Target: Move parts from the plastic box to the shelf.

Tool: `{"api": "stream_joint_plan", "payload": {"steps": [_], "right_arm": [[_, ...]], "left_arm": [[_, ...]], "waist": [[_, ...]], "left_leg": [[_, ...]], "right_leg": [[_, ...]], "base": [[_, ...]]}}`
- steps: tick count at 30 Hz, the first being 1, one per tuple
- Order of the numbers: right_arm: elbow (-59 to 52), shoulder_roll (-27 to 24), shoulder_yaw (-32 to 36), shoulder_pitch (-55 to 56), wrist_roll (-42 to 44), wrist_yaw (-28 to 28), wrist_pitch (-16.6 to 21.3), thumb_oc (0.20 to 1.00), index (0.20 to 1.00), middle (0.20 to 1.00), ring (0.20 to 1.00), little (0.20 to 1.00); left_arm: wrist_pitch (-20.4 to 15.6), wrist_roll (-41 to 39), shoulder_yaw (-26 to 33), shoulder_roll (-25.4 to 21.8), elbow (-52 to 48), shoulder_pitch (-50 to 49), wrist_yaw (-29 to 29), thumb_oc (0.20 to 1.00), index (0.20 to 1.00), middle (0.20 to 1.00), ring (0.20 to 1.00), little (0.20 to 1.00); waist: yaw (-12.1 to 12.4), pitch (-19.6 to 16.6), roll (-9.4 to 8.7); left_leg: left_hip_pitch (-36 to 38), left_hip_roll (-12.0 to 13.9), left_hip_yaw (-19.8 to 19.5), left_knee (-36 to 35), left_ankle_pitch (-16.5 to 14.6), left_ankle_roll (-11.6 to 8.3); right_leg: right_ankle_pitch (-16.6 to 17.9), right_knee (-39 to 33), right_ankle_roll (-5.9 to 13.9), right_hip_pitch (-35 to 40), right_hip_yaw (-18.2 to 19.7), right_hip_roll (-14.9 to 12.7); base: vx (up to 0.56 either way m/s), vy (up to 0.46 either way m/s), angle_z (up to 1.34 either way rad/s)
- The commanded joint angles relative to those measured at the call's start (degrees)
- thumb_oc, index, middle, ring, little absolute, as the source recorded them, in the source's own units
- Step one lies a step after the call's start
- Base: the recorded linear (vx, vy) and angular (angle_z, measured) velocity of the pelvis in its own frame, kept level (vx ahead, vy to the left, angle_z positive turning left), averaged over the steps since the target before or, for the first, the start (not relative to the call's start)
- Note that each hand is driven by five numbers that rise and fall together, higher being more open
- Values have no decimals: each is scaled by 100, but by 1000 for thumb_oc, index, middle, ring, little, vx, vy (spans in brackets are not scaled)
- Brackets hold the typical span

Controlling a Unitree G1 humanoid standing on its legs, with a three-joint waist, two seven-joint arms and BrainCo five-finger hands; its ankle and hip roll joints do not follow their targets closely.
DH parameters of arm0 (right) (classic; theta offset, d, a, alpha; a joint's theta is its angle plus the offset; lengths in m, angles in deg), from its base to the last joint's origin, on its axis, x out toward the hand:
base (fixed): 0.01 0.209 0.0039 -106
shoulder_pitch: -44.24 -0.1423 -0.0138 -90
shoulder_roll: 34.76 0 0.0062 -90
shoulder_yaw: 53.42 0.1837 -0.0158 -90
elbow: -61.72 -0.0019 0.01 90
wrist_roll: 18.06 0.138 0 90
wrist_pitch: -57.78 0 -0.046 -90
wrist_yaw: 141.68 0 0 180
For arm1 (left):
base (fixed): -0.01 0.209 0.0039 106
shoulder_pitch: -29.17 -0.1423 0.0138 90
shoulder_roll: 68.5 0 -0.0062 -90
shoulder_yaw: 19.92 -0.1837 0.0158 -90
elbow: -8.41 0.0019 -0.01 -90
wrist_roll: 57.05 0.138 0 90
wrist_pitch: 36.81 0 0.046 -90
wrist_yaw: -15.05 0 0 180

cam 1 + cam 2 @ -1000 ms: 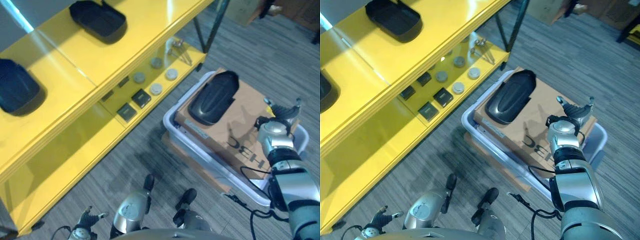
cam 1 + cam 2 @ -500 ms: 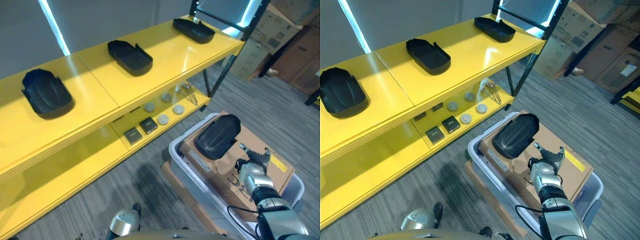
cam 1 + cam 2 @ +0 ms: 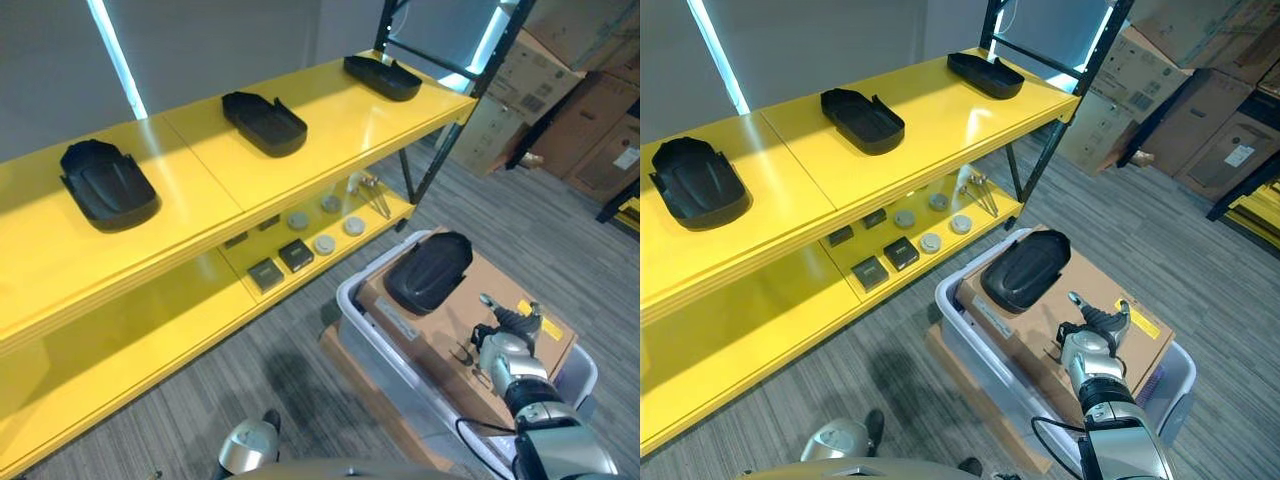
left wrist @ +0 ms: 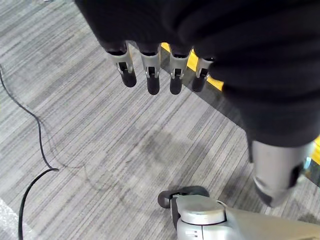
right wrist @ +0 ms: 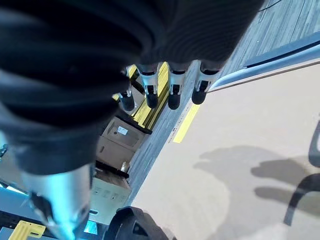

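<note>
A black moulded part (image 3: 430,272) lies on a cardboard carton that sits in the pale plastic box (image 3: 350,300) on the floor. My right hand (image 3: 503,335) hovers over the cardboard just right of that part, fingers (image 5: 172,85) straight and spread, holding nothing. The part's edge (image 5: 132,225) shows past them in the right wrist view. Three similar black parts (image 3: 108,184) (image 3: 265,122) (image 3: 381,77) sit on the yellow shelf's top board (image 3: 200,190). My left hand (image 4: 150,70) hangs open over the grey floor.
The shelf's lower board holds small round and square items (image 3: 296,253). A black rack post (image 3: 430,150) stands at the shelf's right end. Stacked cardboard cartons (image 3: 560,70) fill the back right. Flat cardboard (image 3: 345,350) lies under the box.
The camera has tilted up and the whole picture shifted, bringing the full shelf top into sight. My right hand stays open over the cardboard beside the black part.
</note>
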Motion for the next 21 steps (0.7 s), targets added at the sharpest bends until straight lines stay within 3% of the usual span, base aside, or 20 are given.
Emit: {"api": "stream_joint_plan", "payload": {"steps": [1,21], "right_arm": [[-24,-442,-130,-144,-70,69,232,1000,1000,1000,1000,1000],[51,-354,-116,-28,14,200,291,1000,1000,1000,1000,1000]], "left_arm": [[-43,137,-238,27,183,-34,-71,1000,1000,1000,1000,1000],[-144,238,-228,34,206,17,-108,1000,1000,1000,1000,1000]], "waist": [[192,-140,299],[151,-150,269]], "left_leg": [[88,169,-641,-456,-230,-74],[108,183,-564,-445,-253,-75]], "right_leg": [[-791,428,239,25,-92,47],[-783,418,243,25,-78,55]], "base": [[0,0,0],[0,0,0]]}}
